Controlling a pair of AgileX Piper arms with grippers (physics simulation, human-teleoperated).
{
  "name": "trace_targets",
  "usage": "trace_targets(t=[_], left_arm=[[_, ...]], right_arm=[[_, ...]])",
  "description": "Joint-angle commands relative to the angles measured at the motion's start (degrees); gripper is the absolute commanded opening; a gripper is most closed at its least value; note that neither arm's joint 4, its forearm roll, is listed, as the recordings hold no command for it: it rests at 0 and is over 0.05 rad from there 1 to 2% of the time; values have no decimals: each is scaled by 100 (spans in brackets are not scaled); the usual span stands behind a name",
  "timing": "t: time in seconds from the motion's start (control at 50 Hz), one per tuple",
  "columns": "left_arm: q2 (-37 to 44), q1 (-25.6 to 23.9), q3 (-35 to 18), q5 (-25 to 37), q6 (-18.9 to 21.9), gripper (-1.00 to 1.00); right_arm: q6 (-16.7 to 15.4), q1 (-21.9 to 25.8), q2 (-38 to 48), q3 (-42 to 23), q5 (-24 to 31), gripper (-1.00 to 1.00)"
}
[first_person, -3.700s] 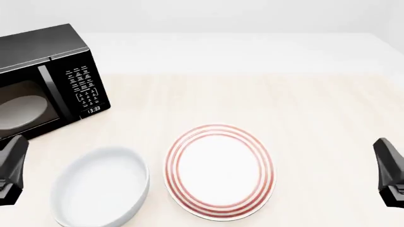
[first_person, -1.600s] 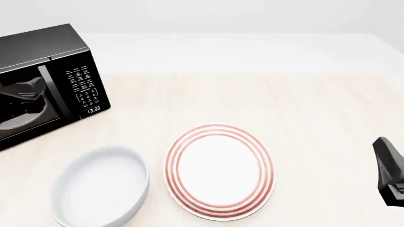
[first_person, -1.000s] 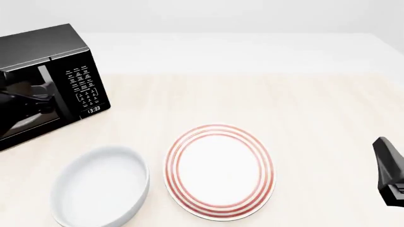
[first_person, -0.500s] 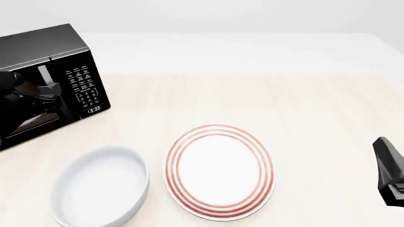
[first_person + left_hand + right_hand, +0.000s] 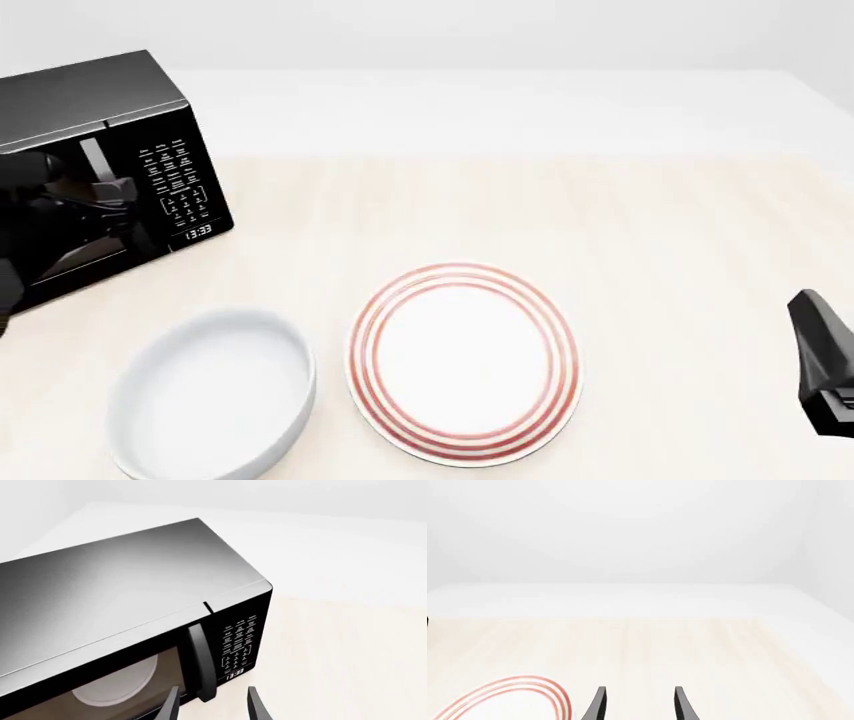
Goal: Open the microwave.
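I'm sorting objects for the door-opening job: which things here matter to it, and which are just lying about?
Part of the job:
- microwave, door shut
- its vertical bar handle
- left tool, open, fingers either side of the handle's lower end

Lying about:
- red-ringed plate
- white oval dish
- right tool, open, off to the side

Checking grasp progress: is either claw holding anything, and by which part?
Nothing is held. The left claw is open astride the microwave handle, not closed; the right claw is open and empty.
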Motion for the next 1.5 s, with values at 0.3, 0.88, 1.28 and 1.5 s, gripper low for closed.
trace_targets(t=[0.3, 0.88, 1.28, 1.5], left_arm=[[688, 89, -348, -198, -31, 100], [1310, 92, -582, -365, -125, 100], [1707, 119, -796, -411, -182, 100], [1896, 104, -880, -462, -233, 100]], right_arm=[[0, 1, 1, 0, 0, 100], [-1, 1, 0, 0, 0, 100], [-1, 1, 0, 0, 0, 100], [0, 0, 0, 0, 0, 100]])
